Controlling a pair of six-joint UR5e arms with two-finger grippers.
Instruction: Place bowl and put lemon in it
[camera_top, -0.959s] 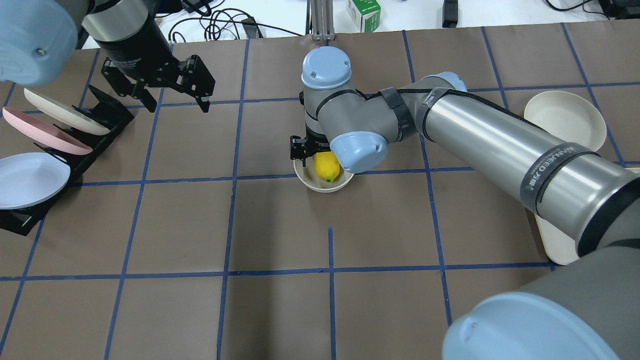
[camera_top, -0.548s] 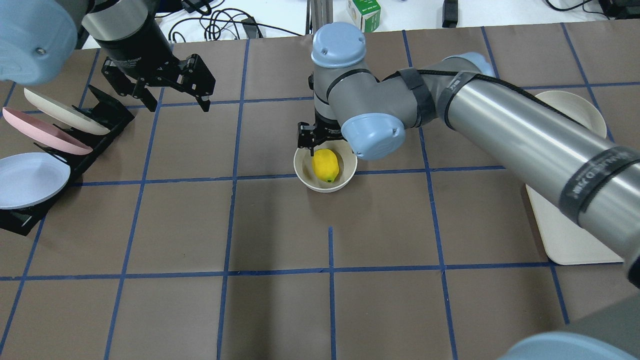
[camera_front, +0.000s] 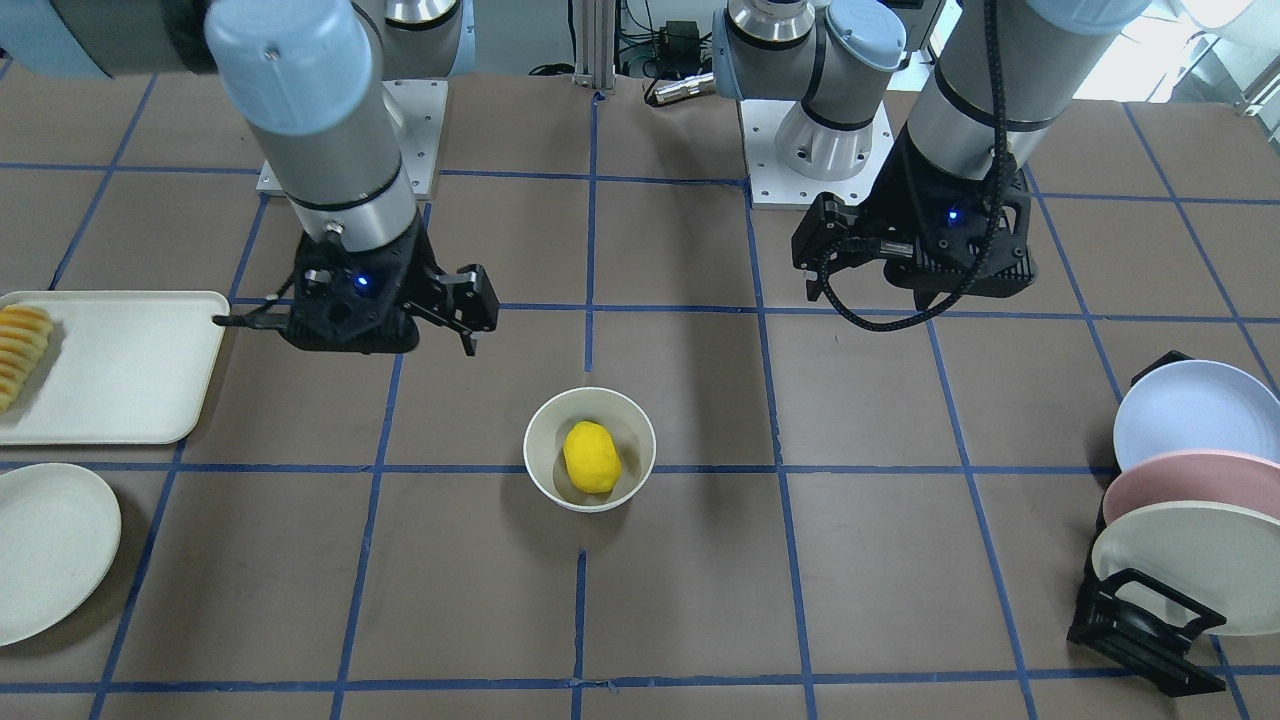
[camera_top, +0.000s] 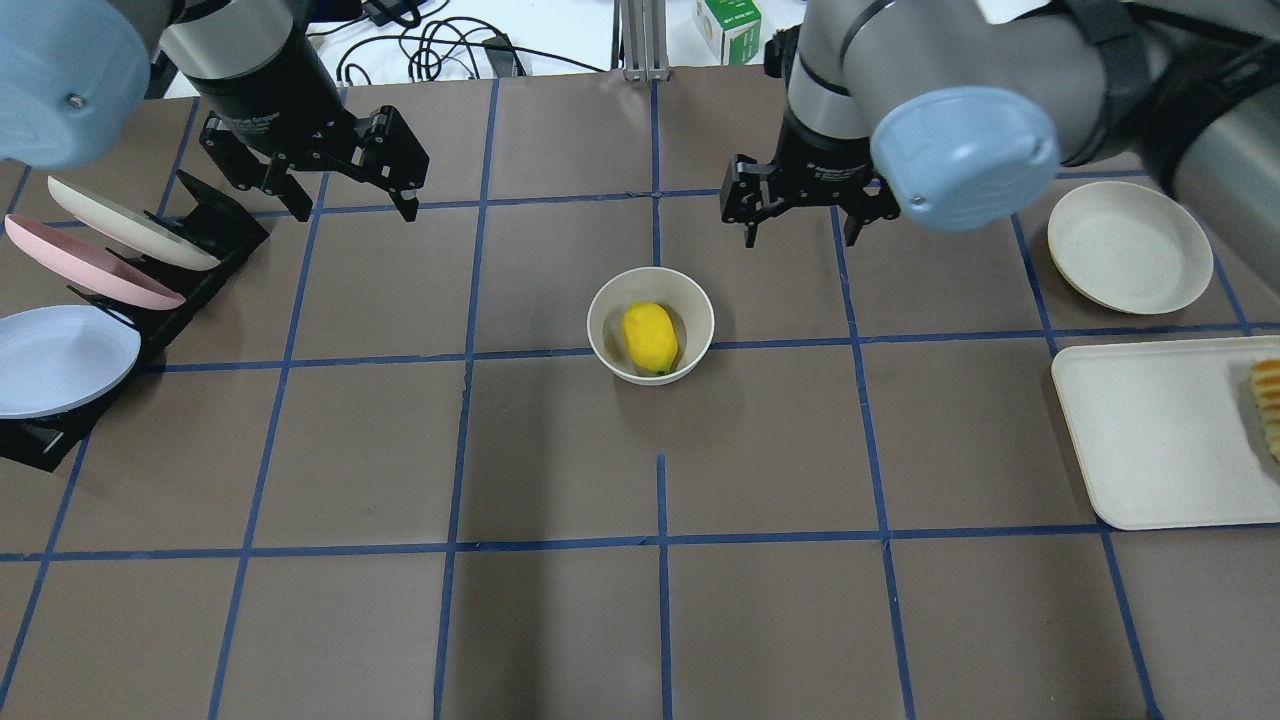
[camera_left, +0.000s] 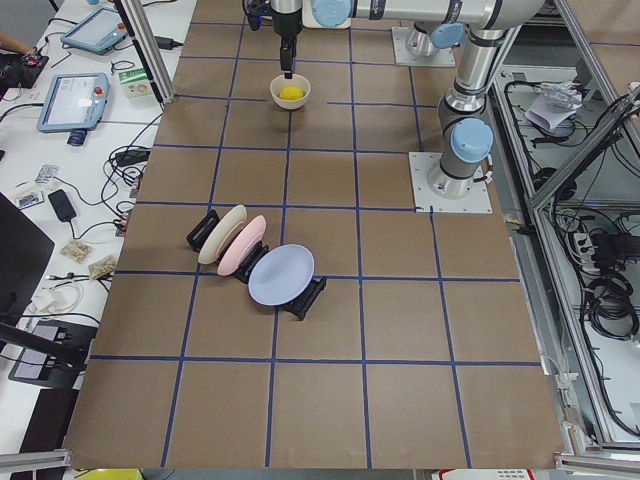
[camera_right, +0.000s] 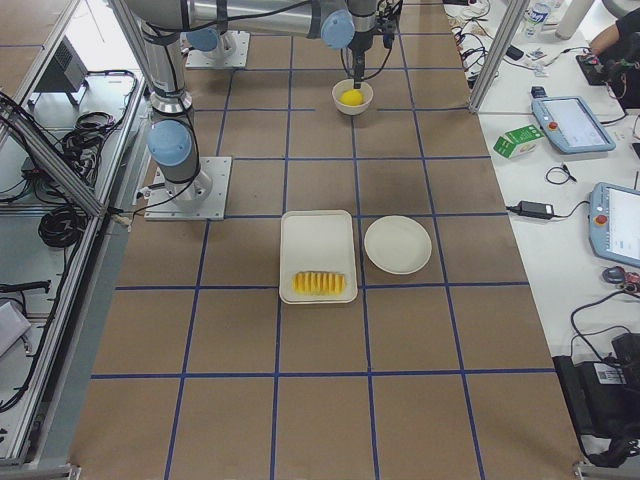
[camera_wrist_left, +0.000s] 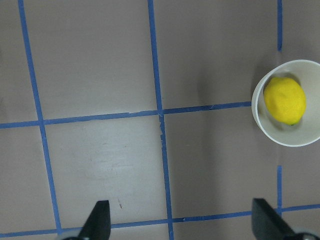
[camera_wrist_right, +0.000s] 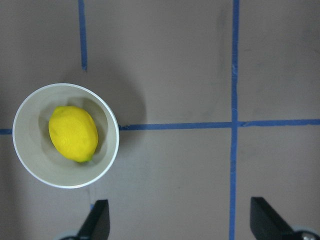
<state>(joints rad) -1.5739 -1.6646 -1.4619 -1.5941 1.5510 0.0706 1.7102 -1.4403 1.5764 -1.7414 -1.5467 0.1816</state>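
The small cream-white bowl (camera_top: 693, 322) stands upright near the table's middle, with the yellow lemon (camera_top: 650, 337) lying inside it. Both also show in the front view, the bowl (camera_front: 545, 440) and the lemon (camera_front: 591, 457). My right gripper (camera_top: 802, 238) is open and empty, raised, beyond and to the right of the bowl. Its wrist view shows the bowl (camera_wrist_right: 114, 150) and lemon (camera_wrist_right: 73, 133) at the left. My left gripper (camera_top: 355, 213) is open and empty at the far left, near the rack. Its wrist view shows the lemon (camera_wrist_left: 285, 100) at the right edge.
A black rack (camera_top: 215, 230) with three plates stands at the left edge. A flat cream plate (camera_top: 1130, 247) and a cream tray (camera_top: 1150, 440) with yellow-orange slices (camera_top: 1268, 405) lie at the right. A green box (camera_top: 728, 25) sits beyond the far edge.
My right gripper has moved from just over the bowl, up and a little beyond and to the right of it. The lemon stays in the bowl. The left arm has not moved.
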